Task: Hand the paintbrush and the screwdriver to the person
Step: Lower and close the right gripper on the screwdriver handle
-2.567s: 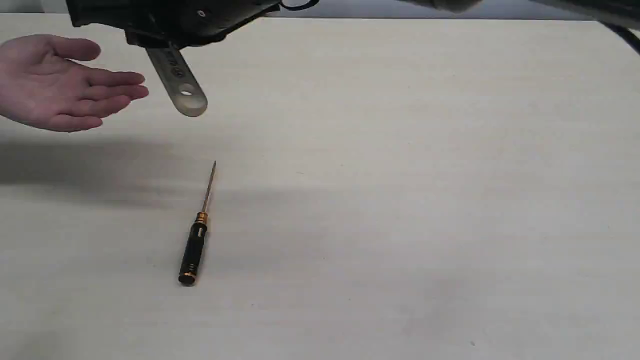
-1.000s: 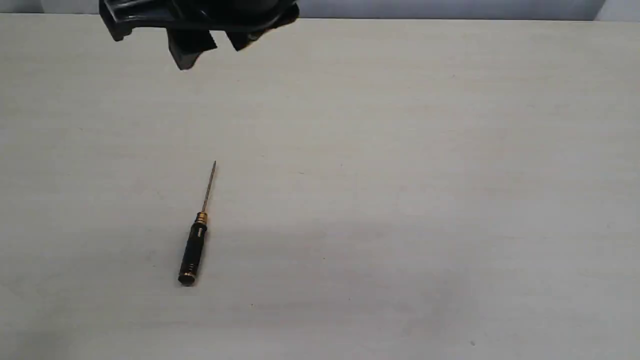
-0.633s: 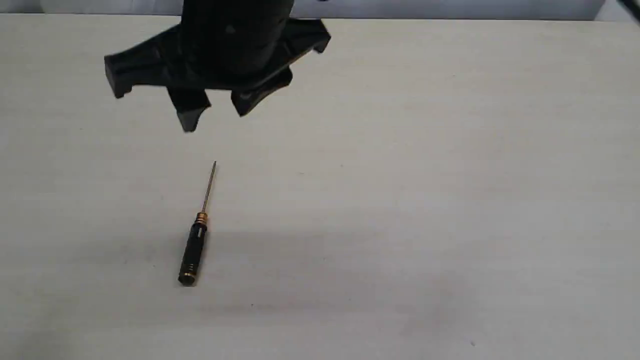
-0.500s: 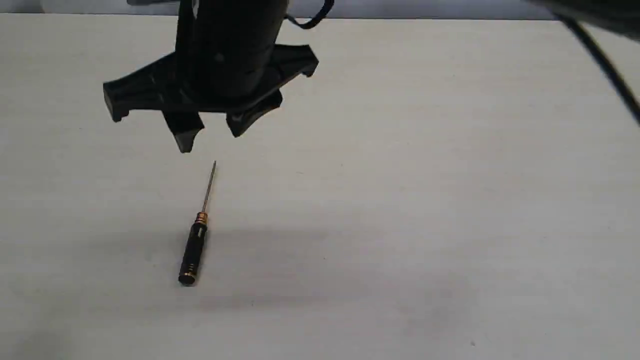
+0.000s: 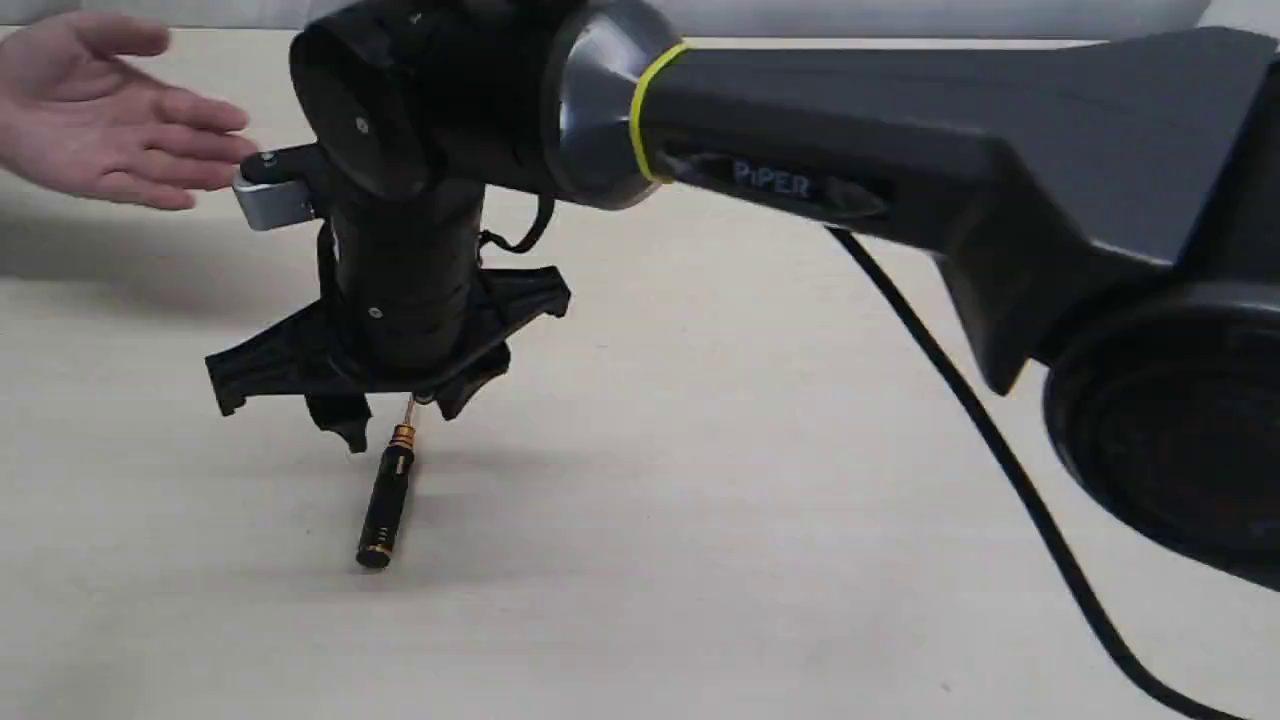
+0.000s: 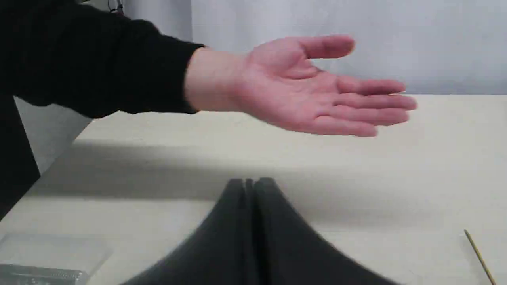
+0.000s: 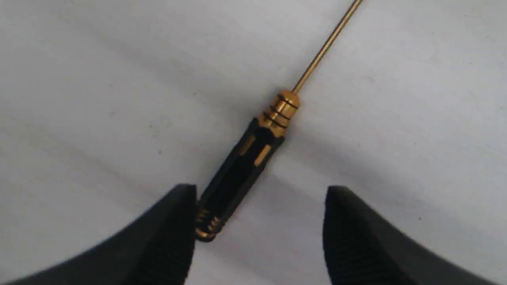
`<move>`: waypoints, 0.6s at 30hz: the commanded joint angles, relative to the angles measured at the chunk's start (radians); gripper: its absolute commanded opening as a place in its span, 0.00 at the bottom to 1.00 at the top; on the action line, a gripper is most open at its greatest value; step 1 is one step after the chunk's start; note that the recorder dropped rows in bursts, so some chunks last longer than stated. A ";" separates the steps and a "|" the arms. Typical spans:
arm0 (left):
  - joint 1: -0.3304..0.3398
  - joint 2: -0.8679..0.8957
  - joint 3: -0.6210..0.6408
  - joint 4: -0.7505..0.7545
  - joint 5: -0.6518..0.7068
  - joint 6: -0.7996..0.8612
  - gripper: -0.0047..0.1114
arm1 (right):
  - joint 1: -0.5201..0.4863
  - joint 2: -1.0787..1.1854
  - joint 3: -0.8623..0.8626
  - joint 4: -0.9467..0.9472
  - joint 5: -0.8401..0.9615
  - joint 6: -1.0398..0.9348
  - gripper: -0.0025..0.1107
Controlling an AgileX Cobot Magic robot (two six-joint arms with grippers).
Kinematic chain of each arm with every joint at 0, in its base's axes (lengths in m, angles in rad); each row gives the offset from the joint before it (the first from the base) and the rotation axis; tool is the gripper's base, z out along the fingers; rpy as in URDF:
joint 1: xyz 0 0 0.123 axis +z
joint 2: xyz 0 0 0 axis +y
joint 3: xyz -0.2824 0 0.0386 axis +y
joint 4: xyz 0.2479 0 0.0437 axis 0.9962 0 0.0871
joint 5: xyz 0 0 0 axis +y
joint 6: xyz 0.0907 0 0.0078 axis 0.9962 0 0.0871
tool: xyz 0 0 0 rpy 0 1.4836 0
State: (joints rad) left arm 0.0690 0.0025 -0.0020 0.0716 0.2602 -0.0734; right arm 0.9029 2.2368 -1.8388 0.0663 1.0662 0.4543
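The screwdriver (image 5: pixel 385 500) lies flat on the table, black handle toward the front, its thin shaft hidden under my right gripper (image 5: pixel 400 418). That gripper hangs open just above the gold collar. In the right wrist view the screwdriver (image 7: pixel 245 162) lies slanted ahead of the right gripper (image 7: pixel 259 206), with the handle's end beside one finger (image 7: pixel 174 229). The person's hand (image 5: pixel 100 120) is held out palm up at the far left. It shows as a hand (image 6: pixel 317 91) beyond my shut, empty left gripper (image 6: pixel 249 190). The paintbrush is not recognisable in any view.
The right arm (image 5: pixel 900 170) and its black cable (image 5: pixel 1000 470) cross the table from the right. A pale blurred flat thing with a silver strip (image 6: pixel 47 257) lies by the left gripper; I cannot tell what it is. The person's black sleeve (image 6: pixel 99 67) fills that view's corner.
The right arm has come down from the far side until its open gripper hangs over the screwdriver. The paintbrush it held 2.6 s ago is gone. The hand left, then returned.
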 commanded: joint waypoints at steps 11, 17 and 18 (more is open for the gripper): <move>-0.006 -0.002 0.002 -0.003 -0.011 -0.002 0.04 | 0.007 0.078 0.002 0.005 -0.105 0.066 0.47; -0.006 -0.002 0.002 -0.003 -0.011 -0.002 0.04 | 0.007 0.125 0.002 0.020 -0.109 0.066 0.47; -0.006 -0.002 0.002 -0.003 -0.011 -0.002 0.04 | 0.007 0.133 0.002 0.015 -0.110 0.066 0.45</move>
State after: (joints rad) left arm 0.0690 0.0025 -0.0020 0.0716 0.2602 -0.0734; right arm 0.9092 2.3597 -1.8388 0.0834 0.9671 0.5163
